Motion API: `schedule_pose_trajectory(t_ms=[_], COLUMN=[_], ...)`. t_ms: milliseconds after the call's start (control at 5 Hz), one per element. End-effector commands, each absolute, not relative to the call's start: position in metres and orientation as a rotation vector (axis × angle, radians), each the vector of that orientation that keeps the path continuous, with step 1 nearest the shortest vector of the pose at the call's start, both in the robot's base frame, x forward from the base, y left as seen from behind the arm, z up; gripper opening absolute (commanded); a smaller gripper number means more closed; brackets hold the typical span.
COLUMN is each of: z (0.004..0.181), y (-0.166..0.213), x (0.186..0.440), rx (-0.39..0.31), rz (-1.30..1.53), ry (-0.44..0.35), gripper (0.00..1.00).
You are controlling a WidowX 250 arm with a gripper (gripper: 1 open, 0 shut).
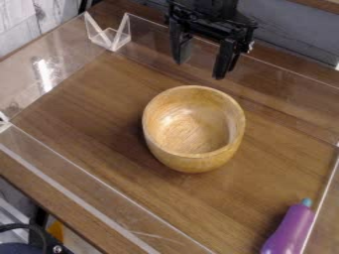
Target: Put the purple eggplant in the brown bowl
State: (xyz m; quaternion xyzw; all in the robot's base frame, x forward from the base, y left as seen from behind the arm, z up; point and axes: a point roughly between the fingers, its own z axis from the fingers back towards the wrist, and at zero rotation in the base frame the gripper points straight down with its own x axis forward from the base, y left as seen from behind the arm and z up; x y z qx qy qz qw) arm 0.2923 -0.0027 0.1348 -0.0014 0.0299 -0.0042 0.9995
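Note:
The brown bowl (195, 127) stands upright near the middle of the wooden tabletop, round, thick-walled and with nothing inside. The purple eggplant (288, 230) lies at the lower right corner, glossy, its pale green tip pointing up toward the back. My gripper (203, 55) hangs at the back of the table, beyond the bowl, black fingers pointing down and spread apart with nothing between them. It is well away from the eggplant.
A low clear plastic wall (79, 189) runs around the tabletop. A clear plastic bracket (109, 32) stands at the back left corner. White tiles show at the far left, and dark gear sits below the front left edge.

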Motion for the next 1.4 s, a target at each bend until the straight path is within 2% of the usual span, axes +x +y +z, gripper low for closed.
schedule_pose_trajectory(t_ms=[0,800,1200], z=[0.129,0.111,0.117], y=[-0.004,-0.025,-0.055], x=[0.29,0.278,0.265], rx=[-0.006,-0.015,-0.01], rz=[-0.007,-0.027,-0.078], ry=[0.076,0.126,0.121], gripper=[1.0,1.0,1.0])
